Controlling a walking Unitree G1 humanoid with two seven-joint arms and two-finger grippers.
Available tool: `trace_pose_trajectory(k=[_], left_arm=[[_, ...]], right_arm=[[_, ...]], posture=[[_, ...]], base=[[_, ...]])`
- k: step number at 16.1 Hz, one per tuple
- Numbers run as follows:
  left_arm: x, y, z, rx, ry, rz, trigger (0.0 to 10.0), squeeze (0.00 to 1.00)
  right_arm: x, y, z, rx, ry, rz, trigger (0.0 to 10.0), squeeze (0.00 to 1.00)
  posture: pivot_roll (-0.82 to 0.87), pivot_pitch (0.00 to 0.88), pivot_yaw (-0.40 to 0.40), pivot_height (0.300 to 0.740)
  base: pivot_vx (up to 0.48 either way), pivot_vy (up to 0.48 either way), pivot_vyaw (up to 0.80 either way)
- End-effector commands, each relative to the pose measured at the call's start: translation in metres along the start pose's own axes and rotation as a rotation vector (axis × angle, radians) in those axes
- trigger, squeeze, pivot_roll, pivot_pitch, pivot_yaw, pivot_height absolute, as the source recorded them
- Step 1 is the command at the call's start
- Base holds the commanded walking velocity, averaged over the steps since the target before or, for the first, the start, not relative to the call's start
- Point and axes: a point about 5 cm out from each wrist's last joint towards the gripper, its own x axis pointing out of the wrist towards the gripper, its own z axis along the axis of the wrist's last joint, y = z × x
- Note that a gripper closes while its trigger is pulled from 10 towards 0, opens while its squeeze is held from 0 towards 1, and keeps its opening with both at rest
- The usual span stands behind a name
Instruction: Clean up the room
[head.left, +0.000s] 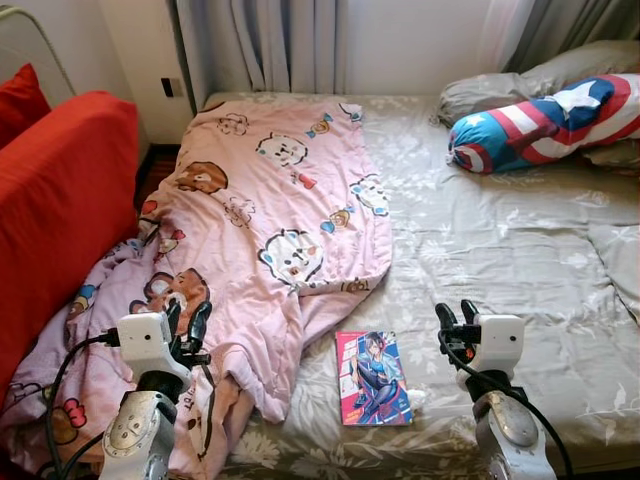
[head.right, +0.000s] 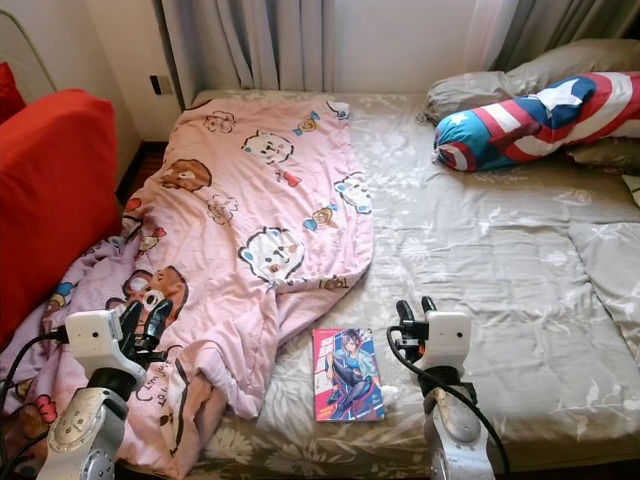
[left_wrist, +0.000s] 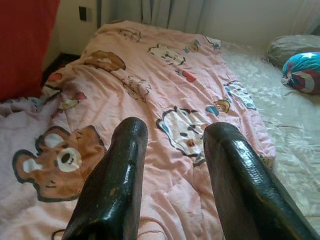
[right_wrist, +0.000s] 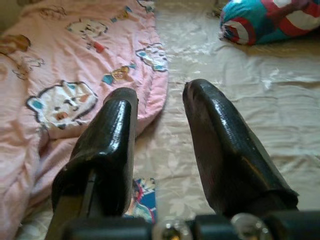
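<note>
left eye view: comic book (head.left: 373, 378) beside pink blanket (head.left: 270, 220), bed (head.left: 520, 260).

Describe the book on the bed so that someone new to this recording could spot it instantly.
Start from the bed with its grey floral sheet and go to its near edge. The book lies flat there, just right of the pink cartoon blanket. It is the one small, stiff rectangle, with a glossy illustrated cover.
</note>
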Motion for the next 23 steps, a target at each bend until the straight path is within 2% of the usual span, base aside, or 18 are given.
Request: trace_pose_trajectory(k=[1, 6, 9, 11, 12, 16, 19, 23], left_arm=[[-0.001, -0.002, -0.002, -0.013, 0.015, -0.013, 10.0, 0.00], [0.005, 0.004, 0.007, -0.007, -0.015, 0.004, 10.0, 0.00], [0.002, 0.008, 0.007, -0.004, -0.015, 0.023, 10.0, 0.00], [0.004, 0.009, 0.008, 0.000, -0.018, 0.028, 10.0, 0.00], [0.005, 0.010, 0.008, 0.006, -0.021, 0.035, 10.0, 0.00], [0.005, 0.009, 0.007, 0.002, -0.022, 0.034, 10.0, 0.00], [0.004, 0.009, 0.007, 0.002, -0.019, 0.033, 10.0, 0.00], [0.005, 0.009, 0.007, 0.004, -0.017, 0.037, 10.0, 0.00]], right_arm=[[-0.001, 0.003, 0.006, -0.025, -0.027, 0.032, 10.0, 0.00], [0.008, 0.009, 0.011, 0.003, -0.040, 0.074, 10.0, 0.00], [0.007, 0.011, 0.012, 0.016, -0.048, 0.044, 10.0, 0.00], [0.003, 0.007, 0.012, 0.008, -0.052, -0.015, 10.0, 0.00], [0.000, 0.000, 0.010, 0.038, -0.048, -0.072, 10.0, 0.00], [-0.001, 0.000, 0.007, 0.028, -0.034, -0.061, 10.0, 0.00], [0.001, -0.006, 0.009, 0.019, -0.027, -0.087, 10.0, 0.00], [0.001, -0.006, 0.005, 0.021, 0.009, -0.093, 10.0, 0.00]], posture=[[-0.05, 0.110, -0.027, 0.740], [-0.05, 0.107, -0.025, 0.740], [-0.05, 0.105, -0.027, 0.740], [-0.05, 0.101, -0.030, 0.740], [-0.06, 0.088, -0.025, 0.740], [-0.06, 0.072, -0.028, 0.740], [-0.06, 0.070, -0.029, 0.740], [-0.06, 0.100, -0.032, 0.730]], base=[[0.000, 0.000, 0.00], [0.000, 0.000, 0.00], [0.000, 0.000, 0.00], [0.000, 0.000, 0.00], [0.000, 0.000, 0.00], [0.000, 0.000, 0.00], [0.000, 0.000, 0.00], [0.000, 0.000, 0.00]])
